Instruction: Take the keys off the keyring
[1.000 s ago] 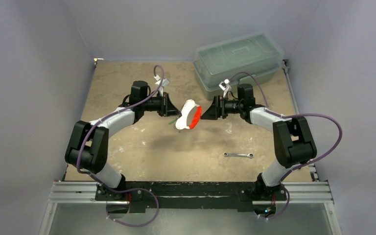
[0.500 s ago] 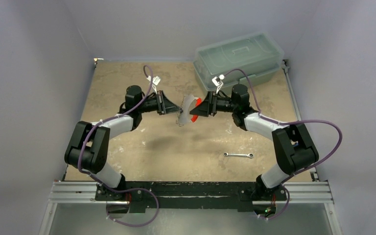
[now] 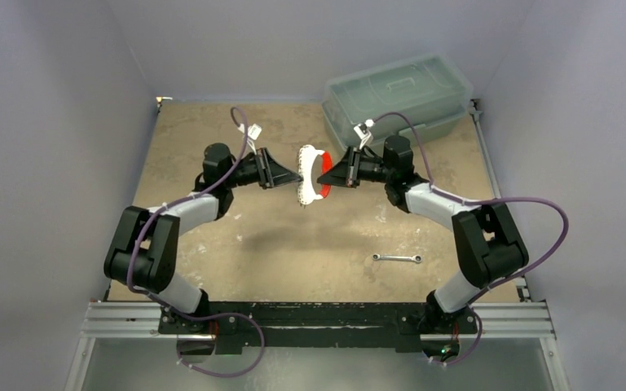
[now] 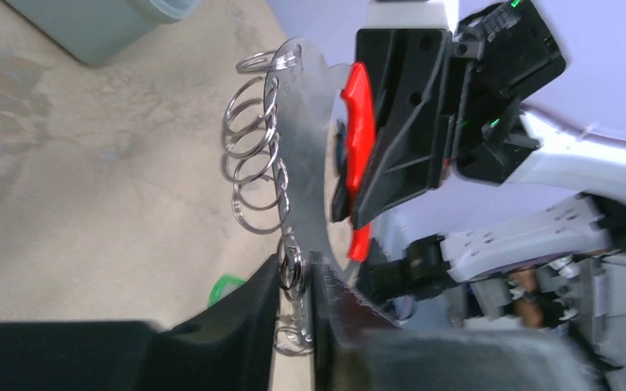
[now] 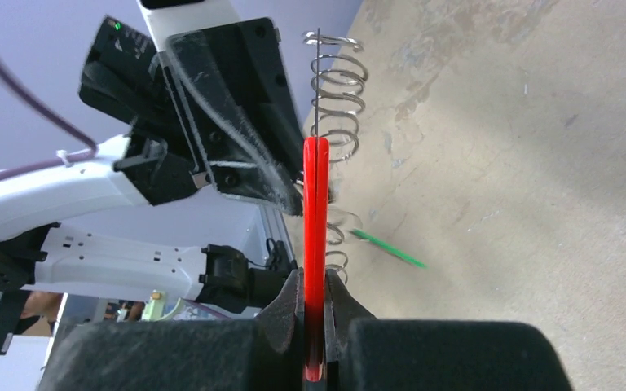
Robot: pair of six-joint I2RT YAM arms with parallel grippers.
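Keyring [image 3: 313, 173] is pinched at its red part by the right gripper [image 5: 315, 287]. Only in wrist views is the left gripper [image 4: 296, 273] shown slightly parted around wire rings [image 4: 253, 163]. A wrench [image 3: 397, 258] is seen at five o'clock.

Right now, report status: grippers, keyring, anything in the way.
Right gripper shut on keyring's red section, midair. Left gripper at opposite rim, grip unclear. Keys not yet off. Wrench on table, well apart.

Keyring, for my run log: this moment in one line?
keyring: in air | right gripper: shut on red section | left gripper: at opposite edge, grip unclear
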